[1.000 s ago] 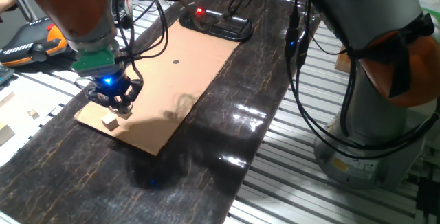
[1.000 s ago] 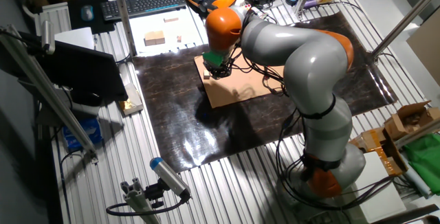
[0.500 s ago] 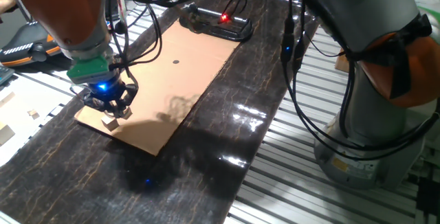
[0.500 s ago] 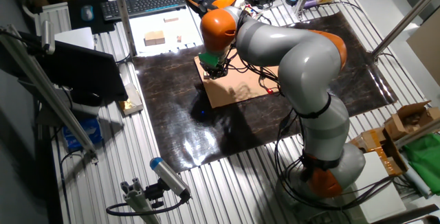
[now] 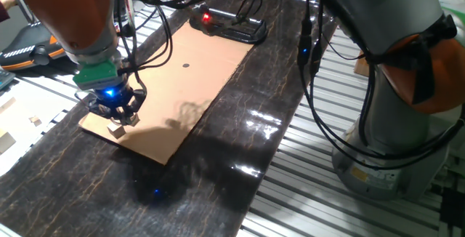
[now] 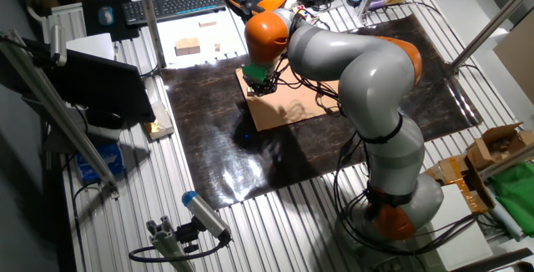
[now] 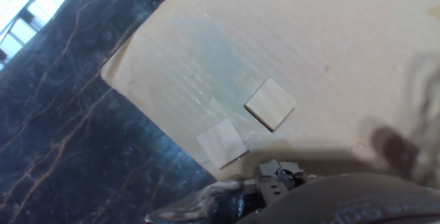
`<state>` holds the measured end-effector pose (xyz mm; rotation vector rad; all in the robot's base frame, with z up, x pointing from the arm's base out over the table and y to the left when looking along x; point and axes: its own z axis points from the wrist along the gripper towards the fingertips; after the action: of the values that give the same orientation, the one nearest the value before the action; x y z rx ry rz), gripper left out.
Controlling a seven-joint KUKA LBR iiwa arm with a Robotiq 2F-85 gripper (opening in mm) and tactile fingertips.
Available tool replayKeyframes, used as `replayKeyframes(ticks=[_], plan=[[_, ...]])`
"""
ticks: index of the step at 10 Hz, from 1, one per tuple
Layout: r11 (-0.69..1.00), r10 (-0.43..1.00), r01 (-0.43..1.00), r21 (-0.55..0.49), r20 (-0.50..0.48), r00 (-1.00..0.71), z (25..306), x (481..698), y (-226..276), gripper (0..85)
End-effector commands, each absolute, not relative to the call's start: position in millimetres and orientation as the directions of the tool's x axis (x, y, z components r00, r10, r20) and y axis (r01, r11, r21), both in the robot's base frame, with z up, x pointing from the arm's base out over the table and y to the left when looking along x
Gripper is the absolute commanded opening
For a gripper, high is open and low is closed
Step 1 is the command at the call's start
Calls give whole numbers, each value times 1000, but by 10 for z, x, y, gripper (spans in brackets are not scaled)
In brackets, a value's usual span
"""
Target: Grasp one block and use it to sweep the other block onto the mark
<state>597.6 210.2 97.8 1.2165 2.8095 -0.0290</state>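
Two small pale wooden blocks lie side by side near a corner of the tan cardboard point(image 7: 330, 38): one block point(image 7: 269, 104) and the other block point(image 7: 221, 143), close but apart. In one fixed view one block point(image 5: 115, 129) shows just below my gripper point(image 5: 116, 115); the second is partly hidden by the fingers. The gripper hovers low over the blocks, is shut and holds nothing. The mark point(image 5: 186, 66) is a tiny dark dot farther up the cardboard. The other fixed view shows the gripper point(image 6: 260, 85) at the cardboard's left end.
The cardboard point(image 5: 196, 77) lies on a dark glossy mat point(image 5: 240, 157). A black device with a red light point(image 5: 229, 25) sits at the cardboard's far end. Spare wooden pieces point(image 6: 188, 47) and a keyboard point(image 6: 175, 3) lie beyond the mat. Cables hang over the mat.
The gripper moved a little to the left along the cardboard's near end over the last second, then held still. The blocks have not moved.
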Motion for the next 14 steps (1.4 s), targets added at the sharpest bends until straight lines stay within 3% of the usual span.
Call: replayKeyframes(ticks=[1,6,8,9,10,14], plan=[[683,729,730,12,-74,-681,977,5976,2104,7],[610,792,792,31,-45,-609,977,5976,2104,7],[653,758,756,50,-51,-651,962,5969,2115,150],[629,777,775,63,-78,-625,959,5964,2116,150],[599,801,800,41,-46,-598,963,5967,2120,27],[217,976,970,114,-39,-214,943,6056,2147,7]])
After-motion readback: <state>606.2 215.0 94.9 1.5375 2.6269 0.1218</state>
